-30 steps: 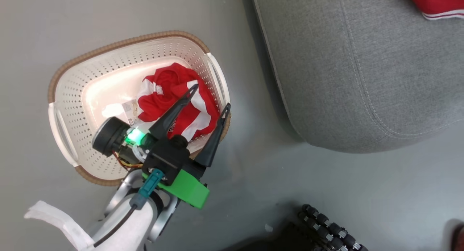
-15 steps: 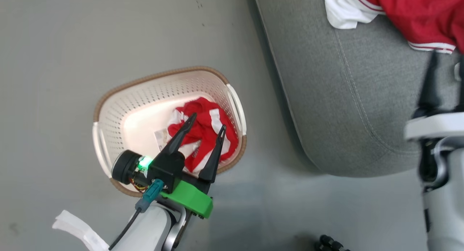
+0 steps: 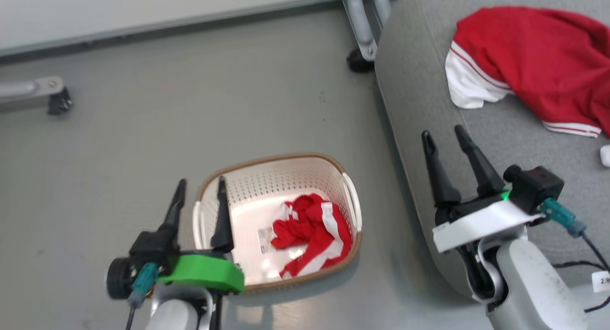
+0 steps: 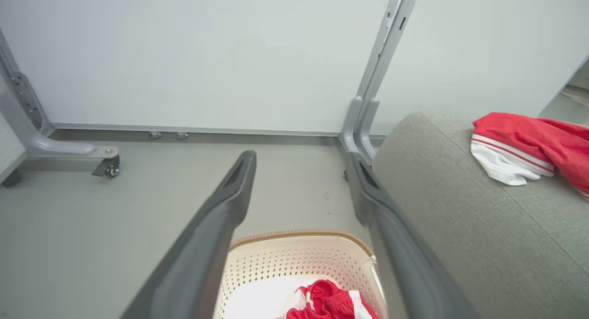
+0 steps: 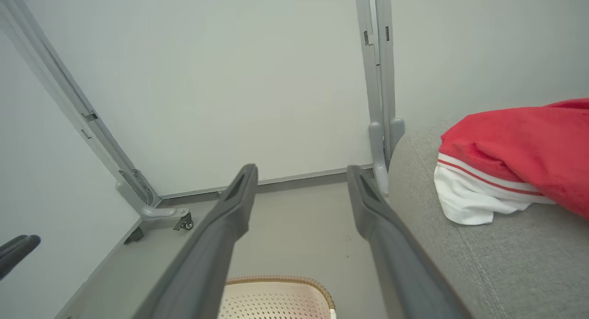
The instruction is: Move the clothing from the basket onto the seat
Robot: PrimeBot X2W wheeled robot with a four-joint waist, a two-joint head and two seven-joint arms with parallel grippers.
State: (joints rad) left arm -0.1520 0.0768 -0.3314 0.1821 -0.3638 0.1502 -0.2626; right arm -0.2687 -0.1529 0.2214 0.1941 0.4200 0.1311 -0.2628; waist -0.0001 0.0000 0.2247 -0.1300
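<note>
The left gripper (image 3: pixel 201 182) is released: its two dark fingers stand apart with nothing between them. In the head view it sits at the left end of the basket (image 3: pixel 276 156). One finger shows over the floor (image 3: pixel 190 106) outside the rim, and the other crosses the basket's left wall. A green mount (image 3: pixel 200 273) sits behind the fingers. In the left wrist view the left gripper (image 4: pixel 301 158) looks out over the basket (image 4: pixel 299 233), which lies low between the finger bases.

The right gripper (image 3: pixel 441 131) is likewise released, its fingers apart and empty. It is to the right of the basket, well apart from it, over the edge of the seat (image 3: pixel 500 130). A white mount (image 3: pixel 481 220) carries it. In the right wrist view the right gripper (image 5: pixel 302 169) shows the basket (image 5: pixel 276 279) low between its fingers.

The first garment (image 3: pixel 312 225) lies crumpled in the right half of the basket, against the right wall and just beside the paper label (image 3: pixel 264 239) on the bottom. The second garment (image 3: pixel 533 58) lies on the seat, to the right of the basket and beyond it, well apart. Its white cuff with striped trim is turned toward the basket side.

The seat stands just right of the basket. Beyond the basket, a grey post (image 4: pixel 368 121) rises at the seat's far corner. A grey foot with a caster (image 4: pixel 69 151) stands beyond the basket to its left, against the pale wall (image 4: pixel 207 56).
</note>
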